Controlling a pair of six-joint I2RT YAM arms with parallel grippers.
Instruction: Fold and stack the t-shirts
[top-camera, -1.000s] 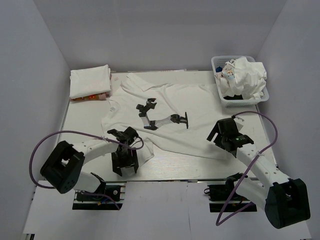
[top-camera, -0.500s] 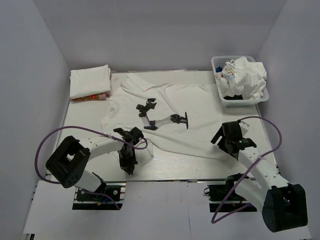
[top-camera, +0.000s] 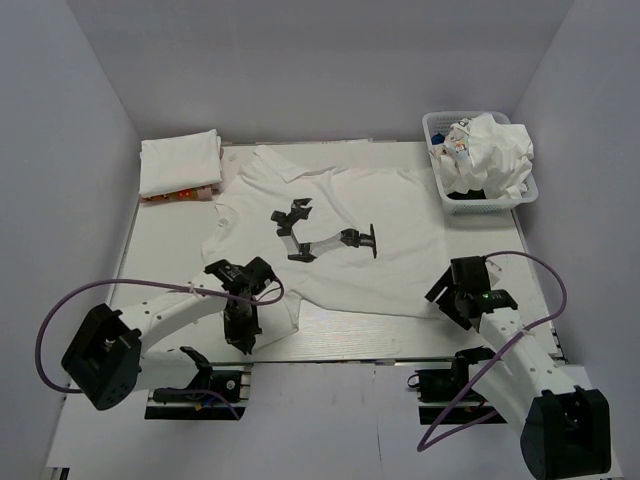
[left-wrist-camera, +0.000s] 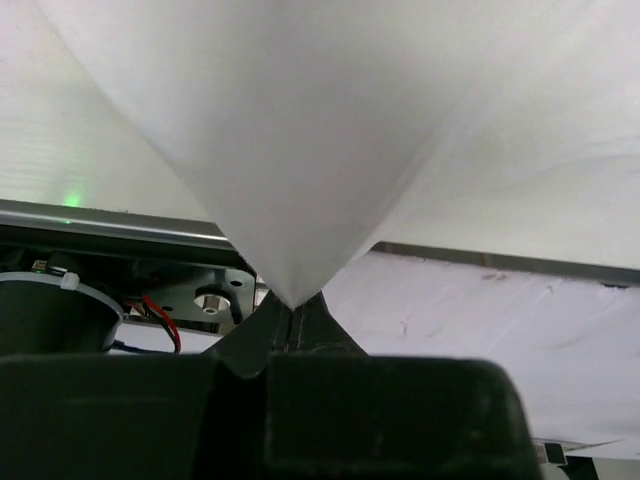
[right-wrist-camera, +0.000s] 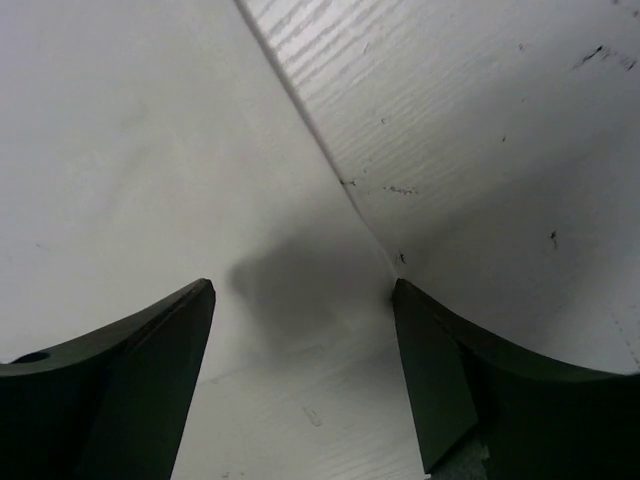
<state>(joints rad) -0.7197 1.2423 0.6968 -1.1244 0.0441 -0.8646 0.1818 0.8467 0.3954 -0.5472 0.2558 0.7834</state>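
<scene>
A white t-shirt (top-camera: 340, 205) with a black chest print lies spread across the table. My left gripper (top-camera: 243, 336) is shut on its near left sleeve at the table's front edge. In the left wrist view the cloth (left-wrist-camera: 300, 130) rises as a taut cone from the pinched jaws (left-wrist-camera: 293, 306). My right gripper (top-camera: 452, 300) stands open low over the near right hem corner. The right wrist view shows the cloth (right-wrist-camera: 120, 150) between and ahead of the open fingers (right-wrist-camera: 150, 370), with nothing gripped.
A folded white t-shirt stack (top-camera: 180, 163) sits at the back left on something red and yellow. A white lattice basket (top-camera: 440, 130) at the back right holds crumpled white shirts (top-camera: 490, 150). Bare table (right-wrist-camera: 480, 130) lies right of the hem. Side walls stand close.
The left gripper shut on the near sleeve and drew it toward the front edge. The right gripper moved down and nearer, over the right hem corner, its jaws a little narrower.
</scene>
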